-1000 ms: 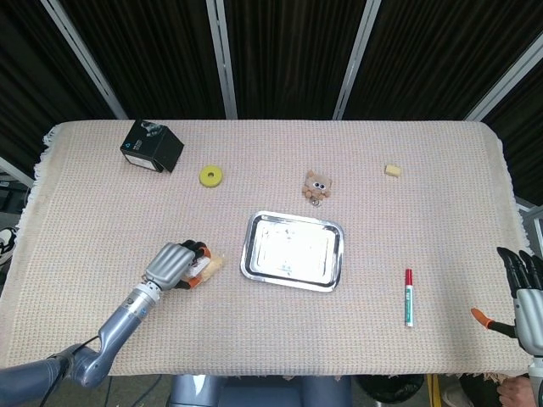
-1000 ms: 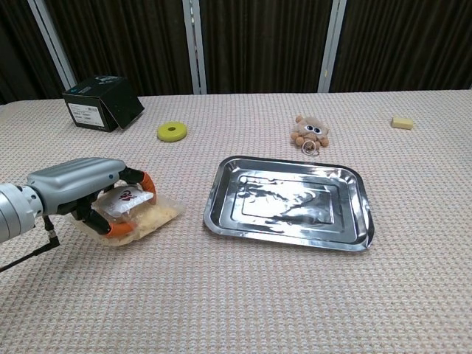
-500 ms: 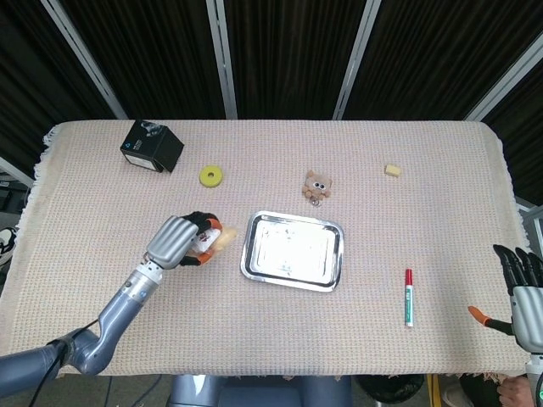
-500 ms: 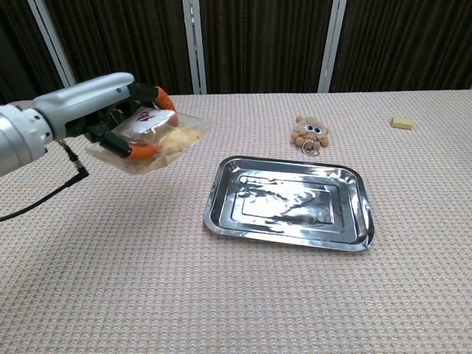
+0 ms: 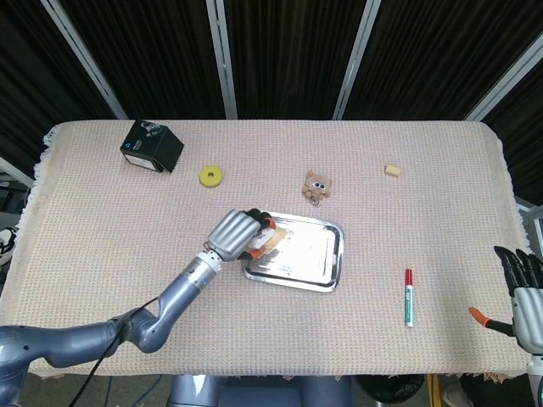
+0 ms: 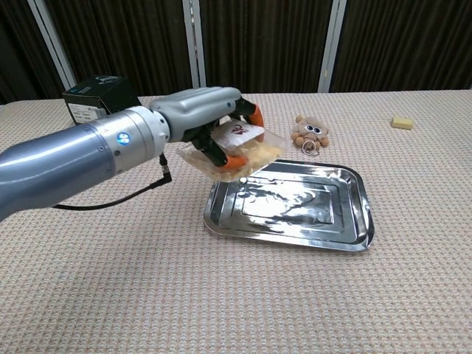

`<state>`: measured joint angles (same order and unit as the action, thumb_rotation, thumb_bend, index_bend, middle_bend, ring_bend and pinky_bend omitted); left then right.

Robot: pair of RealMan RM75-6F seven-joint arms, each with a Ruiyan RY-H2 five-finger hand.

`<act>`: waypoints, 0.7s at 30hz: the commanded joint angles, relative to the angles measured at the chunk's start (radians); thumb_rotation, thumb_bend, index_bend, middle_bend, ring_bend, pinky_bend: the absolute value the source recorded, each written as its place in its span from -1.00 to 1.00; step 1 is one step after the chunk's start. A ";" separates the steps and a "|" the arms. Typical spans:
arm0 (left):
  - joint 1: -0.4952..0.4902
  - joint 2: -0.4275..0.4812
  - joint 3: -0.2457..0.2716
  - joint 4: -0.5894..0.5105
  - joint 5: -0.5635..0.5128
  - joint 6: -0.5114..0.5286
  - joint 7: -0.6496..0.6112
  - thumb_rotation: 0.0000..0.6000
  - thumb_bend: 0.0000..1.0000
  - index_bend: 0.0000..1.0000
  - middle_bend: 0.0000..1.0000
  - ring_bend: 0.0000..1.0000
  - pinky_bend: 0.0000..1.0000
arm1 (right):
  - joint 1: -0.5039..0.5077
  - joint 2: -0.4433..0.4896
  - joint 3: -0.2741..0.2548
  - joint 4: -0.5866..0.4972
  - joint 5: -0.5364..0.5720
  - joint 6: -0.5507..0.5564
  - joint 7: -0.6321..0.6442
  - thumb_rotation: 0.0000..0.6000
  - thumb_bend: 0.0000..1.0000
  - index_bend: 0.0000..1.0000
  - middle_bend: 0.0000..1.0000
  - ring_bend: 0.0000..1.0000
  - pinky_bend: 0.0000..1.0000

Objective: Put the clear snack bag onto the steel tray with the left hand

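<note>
My left hand [image 5: 235, 231] [image 6: 206, 119] grips the clear snack bag [image 6: 237, 150] [image 5: 266, 239], a see-through pouch with pale yellow snacks and a white label. The bag hangs in the air over the left end of the steel tray [image 6: 295, 205] [image 5: 307, 252], tilted down toward the tray and apart from it. The tray lies flat near the table's middle, and nothing rests in it. My right hand [image 5: 522, 292] shows only in the head view, at the lower right edge off the table, fingers spread and holding nothing.
A black box [image 5: 152, 145] [image 6: 102, 100] and a yellow ring [image 5: 211, 175] sit at the back left. A small plush bear [image 5: 316, 185] [image 6: 310, 131] lies just behind the tray. A yellow block [image 5: 392, 170] [image 6: 402, 122] is at the back right, a red-capped marker [image 5: 408, 297] at the front right.
My left hand has carried the snack bag up off the cloth and to the right, from beside the tray to over its left end. The right hand has barely shifted.
</note>
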<state>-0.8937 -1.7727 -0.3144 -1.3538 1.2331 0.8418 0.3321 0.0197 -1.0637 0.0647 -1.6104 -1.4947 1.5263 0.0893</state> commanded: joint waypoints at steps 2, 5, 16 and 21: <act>-0.064 -0.102 -0.006 0.086 -0.059 -0.022 0.065 1.00 -0.19 -0.14 -0.58 -0.53 0.02 | -0.002 0.000 0.000 0.002 0.001 0.001 0.003 1.00 -1.00 -1.00 -0.83 -1.00 -1.00; -0.086 -0.148 -0.010 0.124 -0.095 -0.023 0.098 1.00 -0.70 -0.73 -0.89 -0.83 -0.34 | -0.005 0.004 -0.001 0.001 0.000 0.005 0.002 1.00 -1.00 -1.00 -0.83 -1.00 -1.00; -0.081 -0.106 -0.011 0.026 -0.126 0.067 0.173 0.93 -1.00 -1.00 -1.00 -1.00 -1.00 | -0.016 0.008 -0.005 0.000 -0.002 0.015 0.012 1.00 -1.00 -0.99 -0.83 -1.00 -1.00; 0.026 0.054 0.019 -0.182 -0.092 0.217 0.212 0.94 -0.97 -0.93 -1.00 -1.00 -1.00 | -0.002 0.000 0.000 0.013 -0.006 -0.002 0.022 1.00 -1.00 -0.99 -0.83 -1.00 -1.00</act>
<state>-0.9313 -1.8096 -0.3171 -1.4224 1.1203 0.9778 0.5154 0.0173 -1.0625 0.0643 -1.5987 -1.5007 1.5255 0.1103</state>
